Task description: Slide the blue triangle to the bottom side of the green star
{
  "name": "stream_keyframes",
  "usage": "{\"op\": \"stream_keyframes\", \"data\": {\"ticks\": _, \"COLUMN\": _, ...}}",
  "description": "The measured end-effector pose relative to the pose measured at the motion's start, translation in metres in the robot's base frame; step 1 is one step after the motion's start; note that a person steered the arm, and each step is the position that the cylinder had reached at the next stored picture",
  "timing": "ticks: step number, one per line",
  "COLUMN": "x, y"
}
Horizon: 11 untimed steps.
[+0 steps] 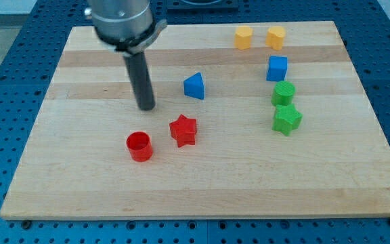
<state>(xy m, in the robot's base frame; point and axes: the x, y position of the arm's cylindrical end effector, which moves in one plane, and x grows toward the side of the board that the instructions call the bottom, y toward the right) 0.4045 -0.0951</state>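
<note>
The blue triangle (194, 86) lies on the wooden board near the middle, toward the view's top. The green star (287, 119) lies at the view's right, well to the right of and a little below the triangle. My tip (147, 107) rests on the board to the left of the blue triangle and slightly below it, with a clear gap between them. The rod rises from the tip to the arm's grey housing at the view's top left.
A green round block (283, 93) sits just above the green star, with a blue cube (277, 68) above that. Two yellow blocks (243, 37) (275, 37) lie at the top right. A red star (183, 130) and a red cylinder (139, 146) lie below my tip.
</note>
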Motion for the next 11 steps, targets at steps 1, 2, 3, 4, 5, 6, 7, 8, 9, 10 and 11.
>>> {"op": "stream_keyframes", "data": {"ticks": 1, "x": -0.045, "y": 0.039}}
{"op": "stream_keyframes", "data": {"ticks": 2, "x": -0.047, "y": 0.055}}
{"op": "stream_keyframes", "data": {"ticks": 3, "x": 0.010, "y": 0.134}}
{"op": "stream_keyframes", "data": {"ticks": 4, "x": 0.057, "y": 0.140}}
{"op": "stream_keyframes", "data": {"ticks": 5, "x": 0.096, "y": 0.128}}
{"op": "stream_keyframes", "data": {"ticks": 6, "x": 0.108, "y": 0.111}}
{"op": "stream_keyframes", "data": {"ticks": 7, "x": 0.130, "y": 0.096}}
{"op": "stream_keyframes", "data": {"ticks": 8, "x": 0.148, "y": 0.066}}
{"op": "stream_keyframes", "data": {"ticks": 9, "x": 0.182, "y": 0.120}}
{"op": "stream_keyframes", "data": {"ticks": 10, "x": 0.175, "y": 0.179}}
{"op": "stream_keyframes", "data": {"ticks": 11, "x": 0.160, "y": 0.180}}
